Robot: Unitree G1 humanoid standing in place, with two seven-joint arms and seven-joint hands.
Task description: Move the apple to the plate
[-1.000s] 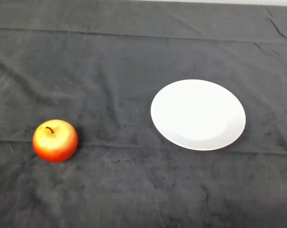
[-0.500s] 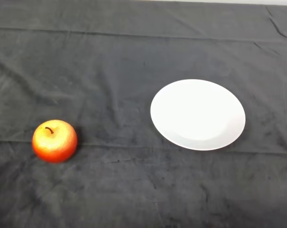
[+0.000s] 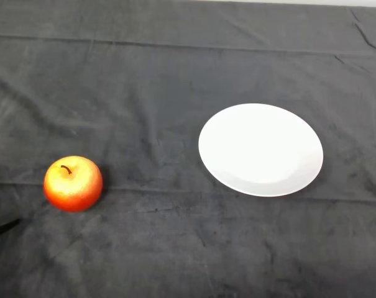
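A red and yellow apple (image 3: 73, 184) with a short dark stem stands upright on the dark cloth at the left. A white round plate (image 3: 260, 149) lies right of centre with nothing on it, well apart from the apple. A thin black tip of my left hand (image 3: 2, 228) shows at the lower left edge, below and to the left of the apple, not touching it. The rest of the hand is outside the view.
The dark cloth (image 3: 175, 81) covers the whole table, with creases running across it. A pale strip (image 3: 287, 2) of the table's far edge shows at the top.
A black tip of my left hand has come into view at the lower left edge. The apple and the plate lie where they were.
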